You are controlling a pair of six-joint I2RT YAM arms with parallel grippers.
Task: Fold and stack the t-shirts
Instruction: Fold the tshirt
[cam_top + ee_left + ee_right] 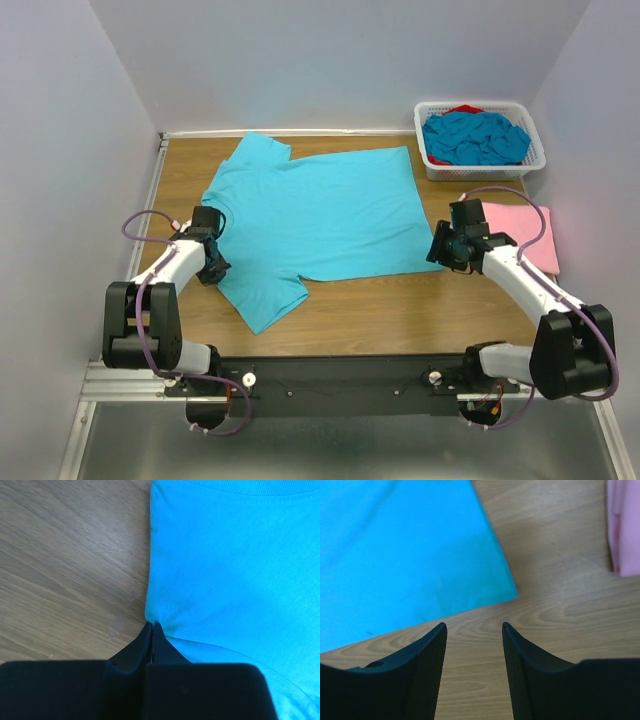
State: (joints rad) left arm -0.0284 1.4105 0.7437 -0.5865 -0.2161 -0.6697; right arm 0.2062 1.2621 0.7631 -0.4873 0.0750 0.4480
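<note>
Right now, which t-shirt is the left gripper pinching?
The turquoise t-shirt spread mid-table, its edge in the left gripper; not the folded pink t-shirt or the crumpled turquoise heap in the white lattice basket.

- I am working in what is looking like a robotics lab booth rather than a home.
- Plain pale walls (60,150) are closing in the wooden table (400,310) on the left, at the back and on the right.
- My left arm (165,265) and right arm (520,275) are sitting bolted to a black bar (340,372), which is resting on a bare metal rail (110,385) at the near edge.
- Purple cables (135,222) are looping openly along both arms.
- Laundry is lying about as work material: a turquoise t-shirt (320,215) is spreading flat on the table, a pink t-shirt (525,230) is lying folded, and a white lattice basket (480,170) is holding crumpled cloth.
</note>
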